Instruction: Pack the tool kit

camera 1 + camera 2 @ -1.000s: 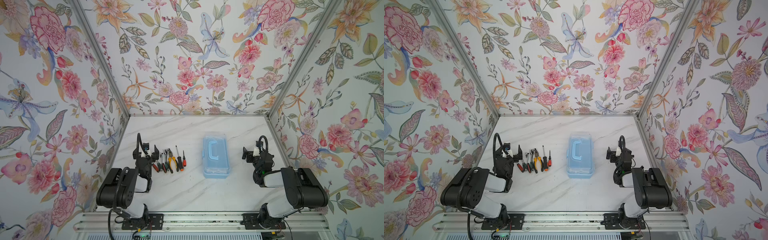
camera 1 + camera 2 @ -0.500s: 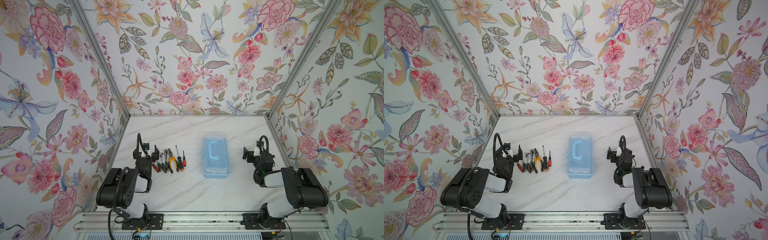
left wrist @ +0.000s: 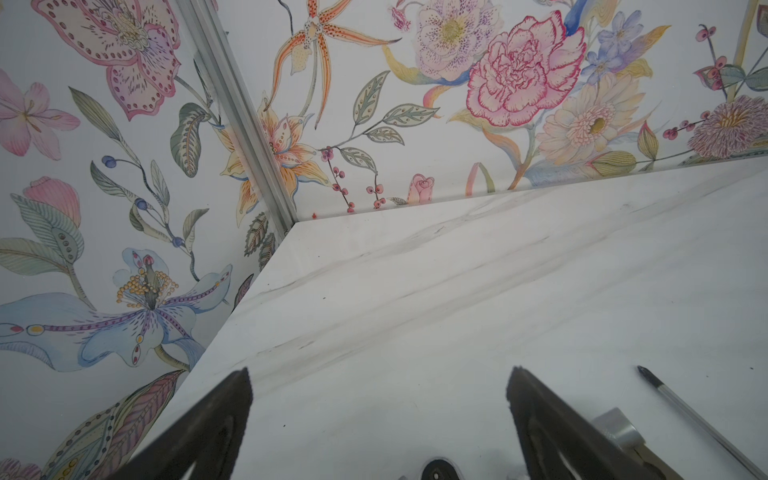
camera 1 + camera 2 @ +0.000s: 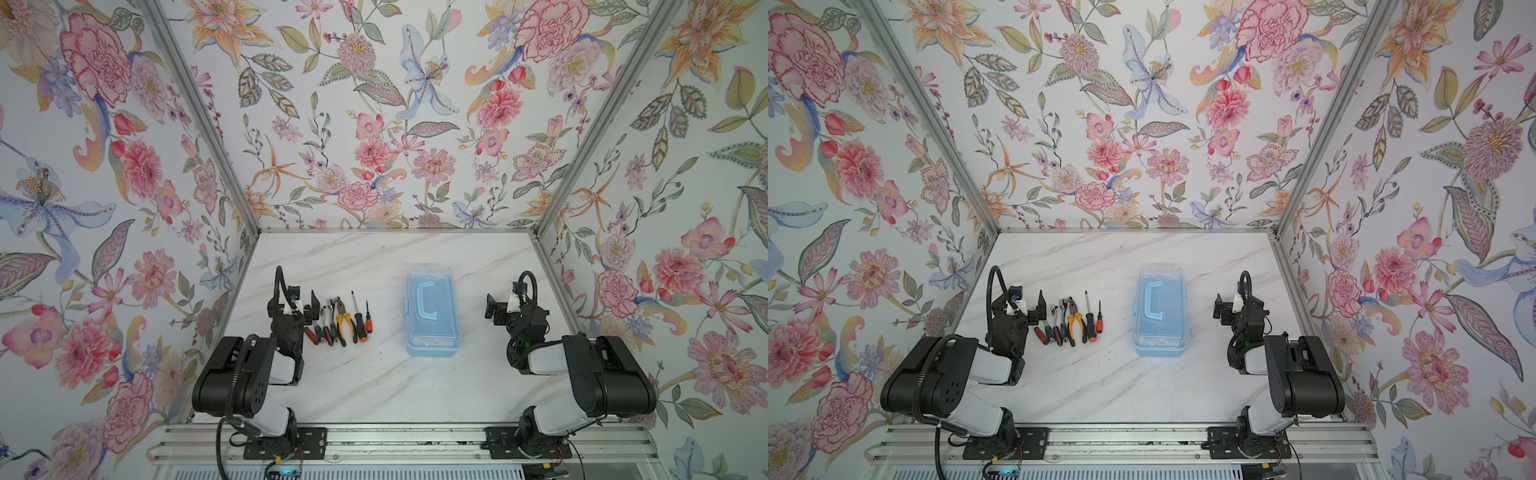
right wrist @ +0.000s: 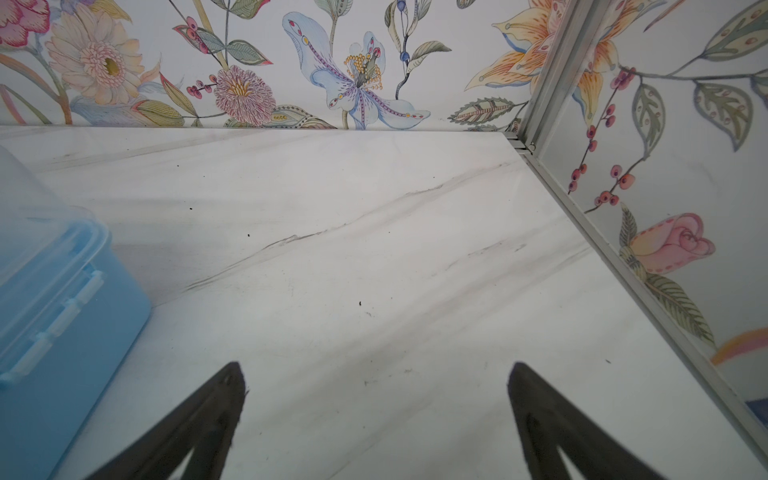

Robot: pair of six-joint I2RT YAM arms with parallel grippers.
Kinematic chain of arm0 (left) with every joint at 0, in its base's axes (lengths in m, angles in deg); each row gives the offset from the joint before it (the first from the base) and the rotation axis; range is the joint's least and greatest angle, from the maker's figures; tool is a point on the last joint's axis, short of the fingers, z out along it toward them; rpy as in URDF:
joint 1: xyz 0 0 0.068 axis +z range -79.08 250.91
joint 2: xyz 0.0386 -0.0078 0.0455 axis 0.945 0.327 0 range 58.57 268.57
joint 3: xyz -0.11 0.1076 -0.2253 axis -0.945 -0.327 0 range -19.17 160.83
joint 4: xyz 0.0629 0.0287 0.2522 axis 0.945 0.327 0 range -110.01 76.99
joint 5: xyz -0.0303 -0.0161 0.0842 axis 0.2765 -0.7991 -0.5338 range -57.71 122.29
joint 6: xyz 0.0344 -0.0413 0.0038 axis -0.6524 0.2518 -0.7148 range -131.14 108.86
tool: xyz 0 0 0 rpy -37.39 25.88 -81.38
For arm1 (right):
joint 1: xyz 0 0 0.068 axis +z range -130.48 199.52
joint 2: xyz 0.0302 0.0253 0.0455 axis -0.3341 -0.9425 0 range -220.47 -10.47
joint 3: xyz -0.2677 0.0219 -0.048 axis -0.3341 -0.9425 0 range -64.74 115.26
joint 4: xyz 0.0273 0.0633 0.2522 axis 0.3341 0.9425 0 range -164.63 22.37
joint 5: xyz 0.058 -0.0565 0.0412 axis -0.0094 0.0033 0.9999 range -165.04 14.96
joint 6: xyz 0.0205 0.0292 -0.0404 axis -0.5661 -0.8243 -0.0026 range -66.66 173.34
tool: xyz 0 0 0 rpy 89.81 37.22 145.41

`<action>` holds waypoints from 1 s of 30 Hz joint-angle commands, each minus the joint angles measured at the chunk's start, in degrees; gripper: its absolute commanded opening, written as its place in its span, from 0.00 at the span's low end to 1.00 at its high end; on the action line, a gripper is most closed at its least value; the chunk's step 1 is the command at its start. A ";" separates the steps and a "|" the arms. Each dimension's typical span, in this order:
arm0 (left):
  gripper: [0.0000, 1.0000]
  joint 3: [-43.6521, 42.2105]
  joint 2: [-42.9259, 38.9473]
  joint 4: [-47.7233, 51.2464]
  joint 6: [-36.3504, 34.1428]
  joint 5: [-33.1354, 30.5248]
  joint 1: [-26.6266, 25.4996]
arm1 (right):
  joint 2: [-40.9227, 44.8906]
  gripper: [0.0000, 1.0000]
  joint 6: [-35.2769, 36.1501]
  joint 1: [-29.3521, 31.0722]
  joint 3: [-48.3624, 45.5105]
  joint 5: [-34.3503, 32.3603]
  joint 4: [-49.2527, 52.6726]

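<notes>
Both arms sit folded at the near edge, left gripper [image 3: 378, 374] and right gripper [image 5: 376, 368] spread wide and empty, likely poised to start. Just beside the left one the tools [image 4: 338, 318] lie in a row. Further in stands the box [image 4: 432, 316] (lid shut, which blocks packing) on the table [image 4: 374, 382].

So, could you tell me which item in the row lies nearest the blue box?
The short orange-handled screwdriver, at the row's end facing the box; the longer screwdriver, the pliers and the rest lie farther away.

Lab robot booth: floral panels [image 4: 374, 124], aluminium frame [image 4: 198, 112], marble tabletop [image 4: 374, 386].
</notes>
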 commanded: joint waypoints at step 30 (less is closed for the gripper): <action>0.99 41.12 -4.03 68.23 30.13 22.53 -15.35 | 3.77 0.71 -29.40 23.97 56.37 16.35 82.04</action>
